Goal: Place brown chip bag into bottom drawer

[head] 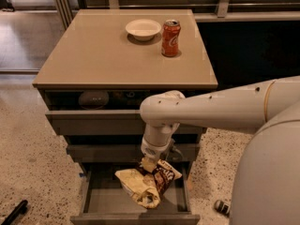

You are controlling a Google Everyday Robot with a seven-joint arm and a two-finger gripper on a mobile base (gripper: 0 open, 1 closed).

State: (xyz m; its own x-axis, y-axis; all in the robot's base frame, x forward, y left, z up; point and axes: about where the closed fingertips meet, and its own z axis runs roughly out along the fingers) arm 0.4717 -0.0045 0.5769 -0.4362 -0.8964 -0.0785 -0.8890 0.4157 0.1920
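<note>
The brown chip bag [146, 183], crumpled with a dark brown front and pale yellow-tan back, hangs over the open bottom drawer [98, 200]. My gripper [149, 165] reaches down from the white arm in front of the cabinet and holds the bag by its upper edge. The bag's lower end is close to the drawer's grey floor; I cannot tell if it touches. The drawer is pulled out at the bottom of the cabinet, below the two upper drawers.
An orange-red soda can [170, 38] and a white bowl [143, 29] stand on the cabinet top [93, 55]. The top drawer [93, 121] is partly open with a round object [93, 99] inside. A dark object [222, 206] lies on the floor at right.
</note>
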